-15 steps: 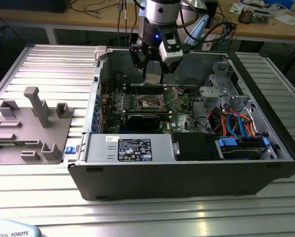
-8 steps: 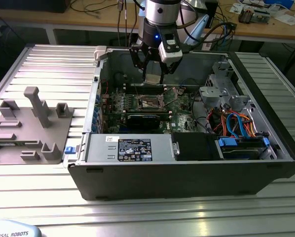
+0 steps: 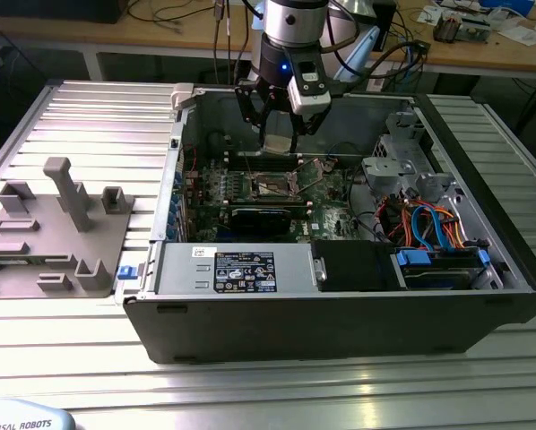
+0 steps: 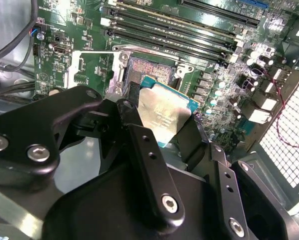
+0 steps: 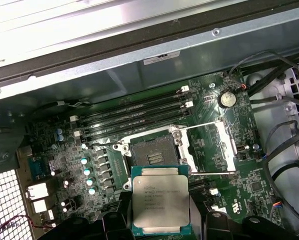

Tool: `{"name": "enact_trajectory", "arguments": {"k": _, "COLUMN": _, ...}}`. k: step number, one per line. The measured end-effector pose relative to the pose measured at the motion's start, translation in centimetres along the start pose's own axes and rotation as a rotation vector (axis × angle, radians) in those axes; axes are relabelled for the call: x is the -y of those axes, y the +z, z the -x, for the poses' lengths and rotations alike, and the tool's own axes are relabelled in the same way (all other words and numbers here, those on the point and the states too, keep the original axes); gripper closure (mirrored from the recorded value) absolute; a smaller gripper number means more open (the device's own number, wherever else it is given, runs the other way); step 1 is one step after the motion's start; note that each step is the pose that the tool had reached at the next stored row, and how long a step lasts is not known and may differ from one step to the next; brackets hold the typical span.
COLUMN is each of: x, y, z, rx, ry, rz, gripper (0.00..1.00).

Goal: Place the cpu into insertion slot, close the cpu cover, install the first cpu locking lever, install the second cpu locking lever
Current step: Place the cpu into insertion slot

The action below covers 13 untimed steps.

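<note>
My pincer (image 3: 277,134) is clamped on the cpu (image 5: 161,200) by two opposite edges, near the open slot (image 5: 154,152). The cpu looks light and stiff, and is probably fragile underneath, so the edges are the place to hold it.

We see the cpu (image 5: 160,204), a small flat square chip with a dull silver-grey top and a thin green edge. It is gripped on two opposite sides by the pincer (image 5: 161,226) and held clear of the green board (image 5: 249,186), not seated. Near it lies the insertion slot (image 5: 154,156), a dark square recess with a silvery rim, bare inside. The cpu cover (image 5: 227,148), a thin silvery frame, is swung open beside the slot, and we see board through its large window.
</note>
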<state>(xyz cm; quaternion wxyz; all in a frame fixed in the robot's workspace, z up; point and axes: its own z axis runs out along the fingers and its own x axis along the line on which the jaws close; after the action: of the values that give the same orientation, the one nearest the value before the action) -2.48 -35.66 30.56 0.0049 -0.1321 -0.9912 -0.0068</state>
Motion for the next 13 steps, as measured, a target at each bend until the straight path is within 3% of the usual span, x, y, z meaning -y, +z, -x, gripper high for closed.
{"name": "enact_trajectory", "arguments": {"k": 13, "x": 0.00, "y": 0.16, "z": 0.00, "rx": 0.0008, "ry": 0.033, "rz": -0.0013, "gripper": 0.46}}
